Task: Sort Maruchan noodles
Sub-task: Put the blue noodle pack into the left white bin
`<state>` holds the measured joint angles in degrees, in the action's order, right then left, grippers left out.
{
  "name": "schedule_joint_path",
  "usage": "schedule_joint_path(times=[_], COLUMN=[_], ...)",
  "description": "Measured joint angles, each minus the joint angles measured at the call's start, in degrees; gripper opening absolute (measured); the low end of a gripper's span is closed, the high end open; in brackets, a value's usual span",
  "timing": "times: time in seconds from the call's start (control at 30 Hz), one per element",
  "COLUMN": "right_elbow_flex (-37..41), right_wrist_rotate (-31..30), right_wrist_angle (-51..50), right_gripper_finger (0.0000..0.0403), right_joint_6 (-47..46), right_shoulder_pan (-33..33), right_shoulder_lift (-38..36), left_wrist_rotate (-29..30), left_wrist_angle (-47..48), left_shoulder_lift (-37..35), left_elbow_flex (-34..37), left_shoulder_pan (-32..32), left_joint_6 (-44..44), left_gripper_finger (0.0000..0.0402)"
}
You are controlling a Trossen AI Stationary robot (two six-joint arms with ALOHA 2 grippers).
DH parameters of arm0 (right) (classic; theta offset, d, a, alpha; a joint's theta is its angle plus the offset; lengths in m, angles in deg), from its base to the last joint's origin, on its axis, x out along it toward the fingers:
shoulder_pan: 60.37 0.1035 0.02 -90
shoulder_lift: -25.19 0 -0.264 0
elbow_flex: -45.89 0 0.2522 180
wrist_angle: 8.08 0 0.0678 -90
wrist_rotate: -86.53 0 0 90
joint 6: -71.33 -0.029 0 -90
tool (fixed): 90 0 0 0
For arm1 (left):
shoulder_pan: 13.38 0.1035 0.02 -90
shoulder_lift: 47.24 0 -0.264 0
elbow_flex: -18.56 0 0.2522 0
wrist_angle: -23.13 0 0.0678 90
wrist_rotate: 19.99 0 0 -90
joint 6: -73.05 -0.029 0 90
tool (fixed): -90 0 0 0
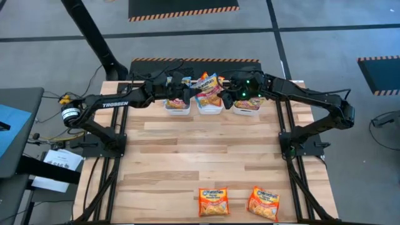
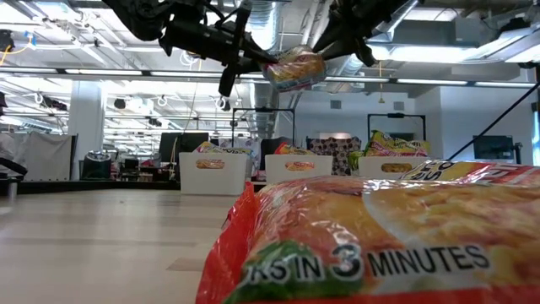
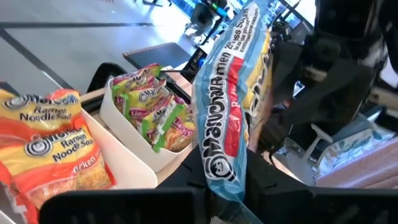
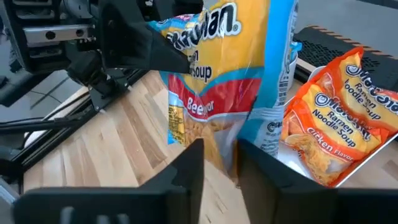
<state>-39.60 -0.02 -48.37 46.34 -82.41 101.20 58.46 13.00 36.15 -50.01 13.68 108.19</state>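
Note:
A pale yellow-and-blue Maruchan packet (image 1: 208, 86) with a red band hangs in the air over the middle white tray (image 1: 210, 110), between my two grippers. My left gripper (image 3: 227, 193) reaches in from the table's left and is shut on the packet (image 3: 227, 93). Coming from the right and slanting down, my right gripper (image 4: 221, 155) is open, with one finger on either side of the packet's edge (image 4: 217, 140). The low view shows the packet (image 2: 294, 69) high above the trays. Two orange packets (image 1: 214, 202) (image 1: 263, 203) lie flat near the table's front edge. My left gripper pinches the packet's blue sealed end (image 3: 219, 177) between its two fingers, coming level from the table's left. The packet stands on edge, lifted clear of the trays. My right gripper has its fingers (image 4: 186, 168) beside the packet's opposite edge; whether they touch it I cannot tell.
Three white trays stand in a row at the table's far side: the left one (image 1: 177, 106), the middle one with orange packets (image 4: 336, 137), and the right one (image 1: 247, 110) with green packets (image 3: 155, 106). An orange packet (image 2: 380, 245) fills the low view's foreground.

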Motion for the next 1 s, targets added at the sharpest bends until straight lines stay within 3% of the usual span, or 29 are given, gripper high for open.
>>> schedule_joint_path(times=[0.17,0.3,0.7,0.9,1.0], right_elbow_flex=[0.0,0.0,-0.1,-0.1,-0.1], right_wrist_rotate=[0.4,0.4,0.3,0.1,0.1], right_wrist_angle=[0.2,0.2,0.4,0.2,0.2], right_gripper_finger=[0.0163,0.018,0.0176,0.0176,0.0176], right_joint_6=[0.1,0.7,6.0,6.0,6.0], right_shoulder_pan=[-2.1,-4.4,-8.6,-9.2,-9.2], right_shoulder_lift=[-2.7,-6.2,-13.0,-13.0,-13.0], left_wrist_rotate=[0.0,0.5,10.8,10.3,7.3], left_wrist_angle=[2.9,10.9,40.5,43.7,44.0], left_shoulder_lift=[-1.5,-4.4,-16.1,-15.3,-13.9], left_elbow_flex=[0.0,0.0,0.0,0.0,0.0], left_shoulder_pan=[0.4,1.5,5.0,9.2,11.9], left_joint_6=[-3.1,-5.8,-21.0,-27.6,-28.6], left_gripper_finger=[0.0018,0.0017,0.0017,0.0017,0.0017])
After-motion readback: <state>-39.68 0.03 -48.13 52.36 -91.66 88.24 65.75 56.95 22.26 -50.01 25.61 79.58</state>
